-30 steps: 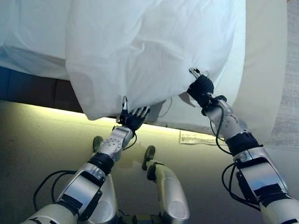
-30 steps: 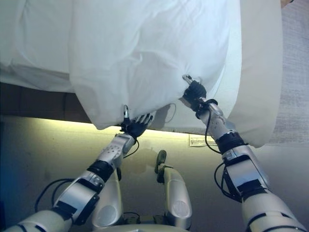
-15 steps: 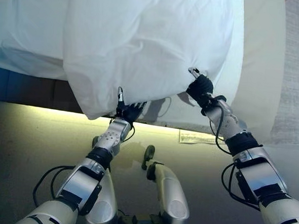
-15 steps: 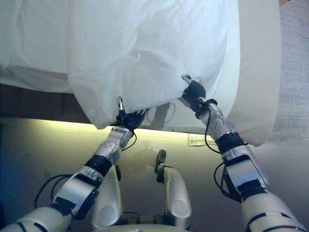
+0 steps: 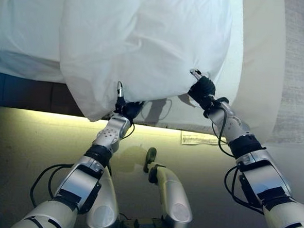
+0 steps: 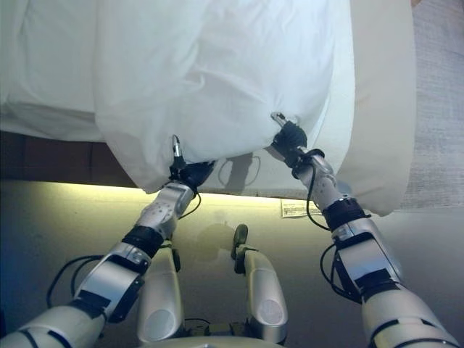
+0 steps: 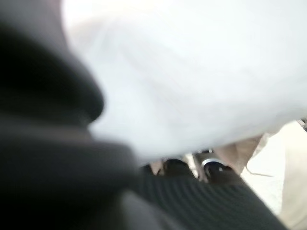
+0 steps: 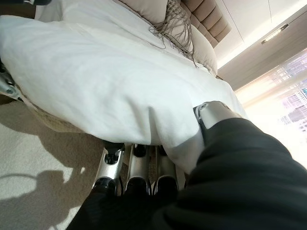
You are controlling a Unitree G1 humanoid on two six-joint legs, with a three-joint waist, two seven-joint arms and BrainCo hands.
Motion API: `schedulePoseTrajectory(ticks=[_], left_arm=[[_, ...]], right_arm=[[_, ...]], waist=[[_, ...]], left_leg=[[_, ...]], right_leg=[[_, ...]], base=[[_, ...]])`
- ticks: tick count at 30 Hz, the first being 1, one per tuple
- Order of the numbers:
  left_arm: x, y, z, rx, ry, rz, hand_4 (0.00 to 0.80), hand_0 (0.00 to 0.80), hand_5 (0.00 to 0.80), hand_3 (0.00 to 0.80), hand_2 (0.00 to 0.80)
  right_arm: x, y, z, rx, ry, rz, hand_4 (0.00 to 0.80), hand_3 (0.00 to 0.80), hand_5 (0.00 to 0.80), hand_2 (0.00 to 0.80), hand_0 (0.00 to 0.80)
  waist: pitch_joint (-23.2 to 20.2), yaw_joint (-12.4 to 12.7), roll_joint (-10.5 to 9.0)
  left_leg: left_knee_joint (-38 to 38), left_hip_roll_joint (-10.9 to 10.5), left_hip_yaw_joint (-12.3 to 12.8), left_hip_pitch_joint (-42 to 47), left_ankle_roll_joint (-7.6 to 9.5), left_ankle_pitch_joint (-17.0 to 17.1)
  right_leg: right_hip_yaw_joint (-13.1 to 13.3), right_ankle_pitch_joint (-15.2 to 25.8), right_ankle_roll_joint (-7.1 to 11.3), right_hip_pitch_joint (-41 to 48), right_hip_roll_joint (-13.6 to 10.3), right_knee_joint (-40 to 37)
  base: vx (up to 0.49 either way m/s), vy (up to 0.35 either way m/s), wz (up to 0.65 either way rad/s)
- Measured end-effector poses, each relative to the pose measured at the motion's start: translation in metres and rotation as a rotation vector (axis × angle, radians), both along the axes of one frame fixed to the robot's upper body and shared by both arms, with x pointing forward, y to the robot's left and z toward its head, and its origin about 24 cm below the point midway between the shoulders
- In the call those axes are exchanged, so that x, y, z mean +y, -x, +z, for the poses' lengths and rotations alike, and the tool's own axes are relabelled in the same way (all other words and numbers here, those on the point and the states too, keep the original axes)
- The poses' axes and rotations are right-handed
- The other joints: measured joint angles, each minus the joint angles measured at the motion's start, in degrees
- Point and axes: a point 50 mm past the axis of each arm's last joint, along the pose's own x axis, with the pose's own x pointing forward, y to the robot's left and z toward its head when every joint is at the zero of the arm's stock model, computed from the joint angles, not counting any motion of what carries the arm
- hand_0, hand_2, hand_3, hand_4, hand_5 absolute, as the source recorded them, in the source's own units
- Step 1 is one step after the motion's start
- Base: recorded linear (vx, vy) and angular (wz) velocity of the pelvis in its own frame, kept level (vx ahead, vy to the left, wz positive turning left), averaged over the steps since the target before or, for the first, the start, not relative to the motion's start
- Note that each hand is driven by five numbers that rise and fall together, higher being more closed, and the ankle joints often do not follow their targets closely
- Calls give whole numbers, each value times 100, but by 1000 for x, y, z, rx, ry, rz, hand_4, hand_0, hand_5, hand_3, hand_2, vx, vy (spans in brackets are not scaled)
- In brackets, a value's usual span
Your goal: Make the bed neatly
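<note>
The white duvet [image 5: 146,41] hangs over the near edge of the bed [image 5: 258,58], bunched at its hem. My right robot hand [image 5: 201,88] has its fingers curled under the hem with the thumb on top, pinching the cloth. My left robot hand [image 5: 125,108] is tucked under the hem; I cannot tell its grip. Procedure: confirm both grips, lift evenly, draw the hem taut and level, lay it flat.
</note>
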Motion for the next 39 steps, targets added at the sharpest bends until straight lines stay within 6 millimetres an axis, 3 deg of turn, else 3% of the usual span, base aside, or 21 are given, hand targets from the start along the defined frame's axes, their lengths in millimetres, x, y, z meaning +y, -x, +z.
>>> schedulePoseTrajectory(ticks=[7,8,9,10,11,20,28,34,39], left_arm=[[-1,-4,7,4,-12,-3,0,0,0,0,0],[-1,-5,7,6,-13,-3,430,430,430,430,430],[-1,-5,7,9,-15,-2,800,800,800,800,800],[-1,-5,7,12,-16,-2,800,800,800,800,800],[-1,-5,6,16,-17,-1,800,800,800,800,800],[10,-9,9,43,-32,106,800,800,800,800,800],[23,-10,6,50,-91,136,800,800,800,800,800],[30,-8,-1,87,-109,160,800,800,800,800,800],[42,3,-20,127,-148,188,800,800,800,800,800]], right_arm=[[6,0,-1,3,-7,11,800,800,800,800,800],[6,0,-1,3,-8,13,800,800,800,800,800],[7,0,-1,5,-8,15,800,800,800,800,800],[8,0,-2,8,-3,17,800,800,800,800,800],[8,0,-3,15,5,19,0,0,0,0,0],[15,3,-17,99,101,73,0,0,0,0,0],[12,17,-56,219,217,131,0,0,0,0,0],[7,30,-81,298,271,171,0,0,0,0,0],[-3,47,-108,380,288,176,0,0,0,0,0]], waist=[[0,-4,0],[0,-1,0],[0,-2,0],[0,-5,0],[0,-7,0],[-3,1,1],[-30,12,65],[-189,22,413],[-366,22,743]], left_leg=[[11,-1,20,22,4,-3],[11,-2,33,36,5,-3],[9,-4,40,56,5,-3],[4,-5,45,87,5,-3],[3,-5,45,114,6,-4],[-48,-19,49,234,33,-15],[-284,-152,90,599,62,34],[-458,-297,95,793,126,73],[-612,-372,20,941,159,96]], right_leg=[[10,1,0,1,-7,30],[14,1,0,4,-10,37],[20,1,0,15,-14,43],[23,1,0,37,-15,43],[23,0,1,66,-16,41],[20,0,1,173,-55,33],[6,-4,66,509,-186,-105],[-33,-53,154,661,-345,-120],[-157,-85,195,869,-426,-214]], base=[[-5,28,-1],[-4,61,-4],[-1,57,-3],[-5,50,-1],[-7,43,0],[-1,40,1],[11,90,4],[8,102,8],[-27,82,12]])
